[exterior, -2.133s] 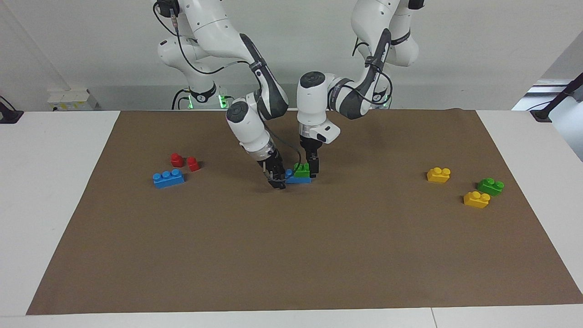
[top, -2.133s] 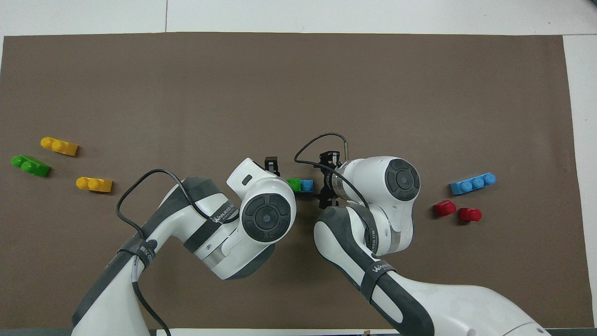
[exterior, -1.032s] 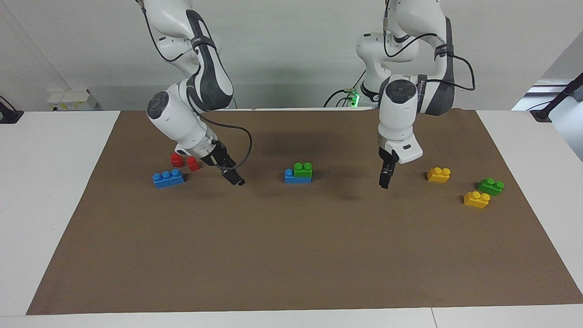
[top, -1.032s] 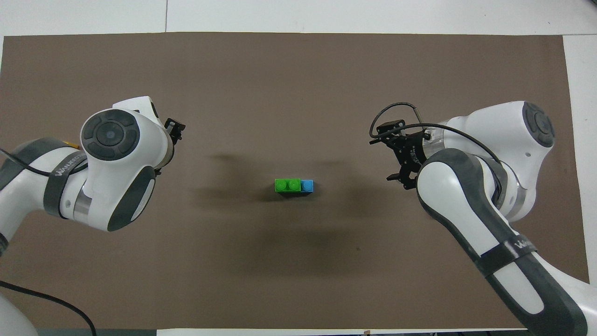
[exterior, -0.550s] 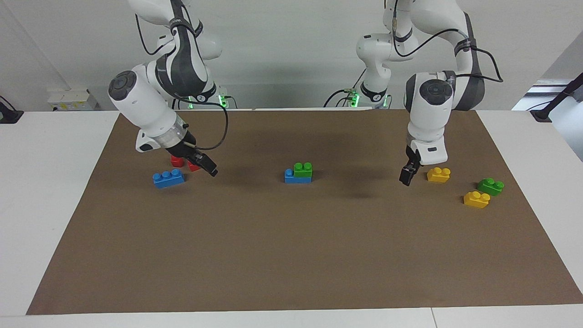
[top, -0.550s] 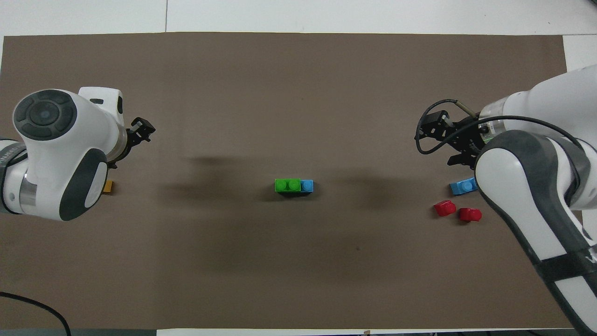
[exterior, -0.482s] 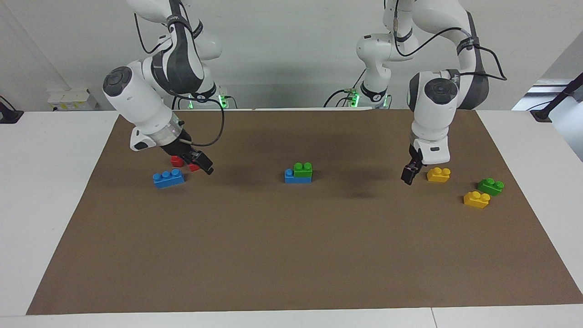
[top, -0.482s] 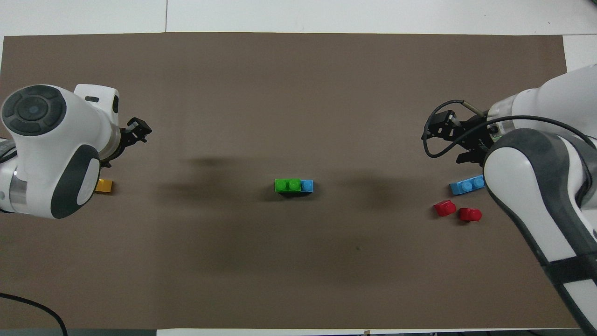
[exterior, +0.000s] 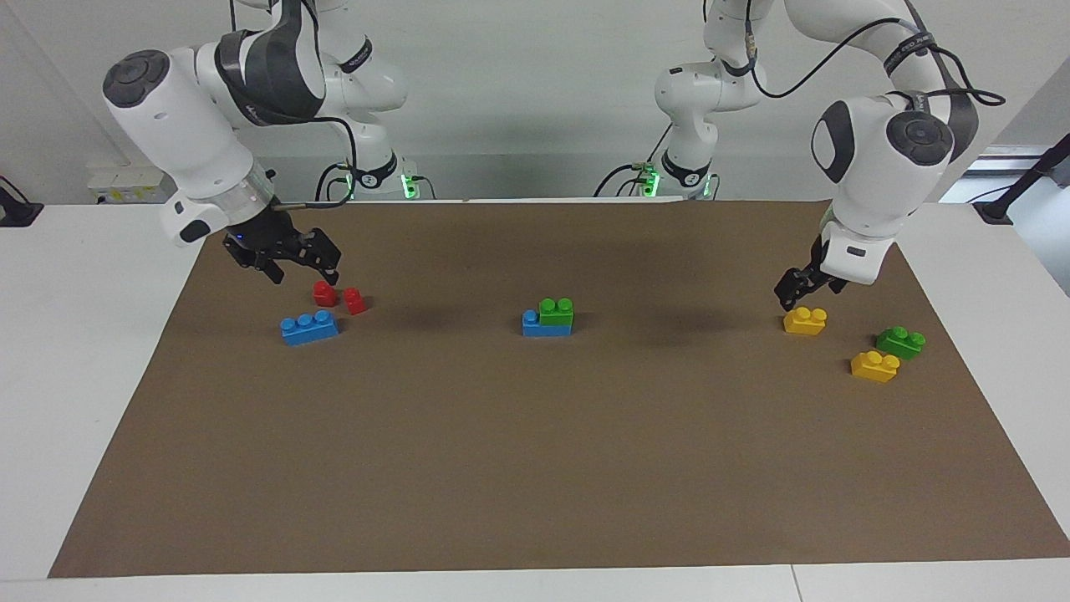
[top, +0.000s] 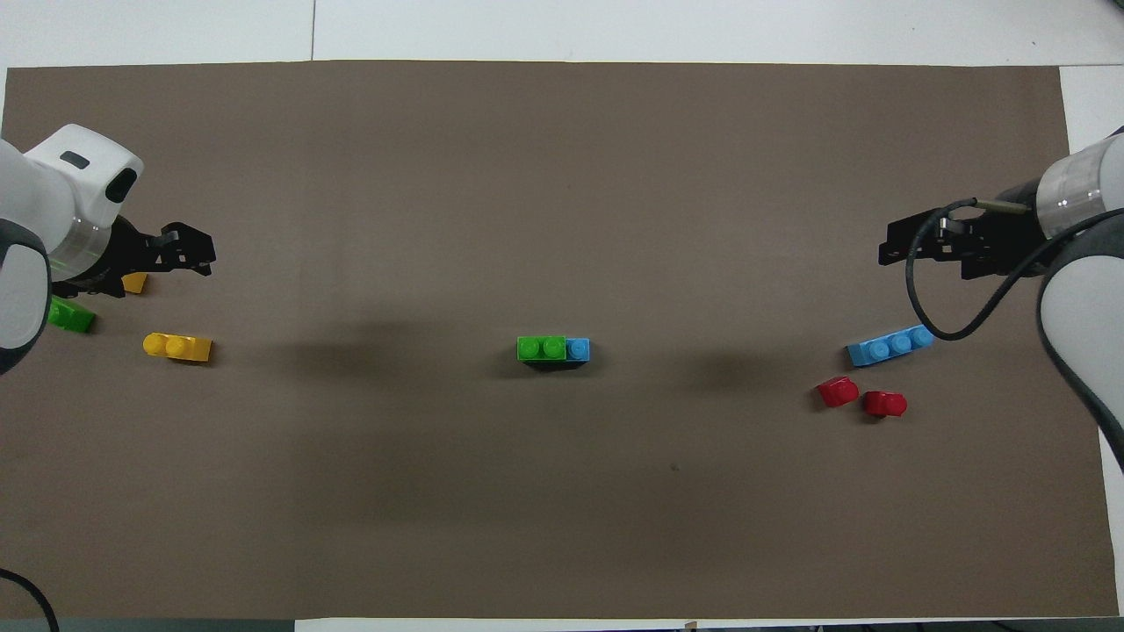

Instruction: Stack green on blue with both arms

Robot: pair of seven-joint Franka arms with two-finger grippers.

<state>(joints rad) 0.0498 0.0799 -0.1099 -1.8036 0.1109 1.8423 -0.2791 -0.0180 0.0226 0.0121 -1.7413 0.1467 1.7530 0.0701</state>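
A green brick (exterior: 556, 311) sits on a blue brick (exterior: 535, 326) at the mat's middle, covering two of its studs; the stack also shows in the overhead view, green (top: 541, 348) on blue (top: 578, 349). Neither gripper touches it. My right gripper (exterior: 328, 261) is open and empty above the mat, beside the red pieces at the right arm's end. My left gripper (exterior: 790, 294) is open and empty high above the mat, near a yellow brick (exterior: 805, 320) at the left arm's end. A second blue brick (exterior: 309, 328) and a second green brick (exterior: 900, 342) lie loose.
Two red pieces (exterior: 324, 293) (exterior: 354, 300) lie by the loose blue brick. Another yellow brick (exterior: 874, 366) lies beside the loose green one. A brown mat (exterior: 535, 468) covers the white table.
Both grippers moved away from the stack, rose and swung apart toward their own ends of the table. The green-on-blue stack has stayed in place.
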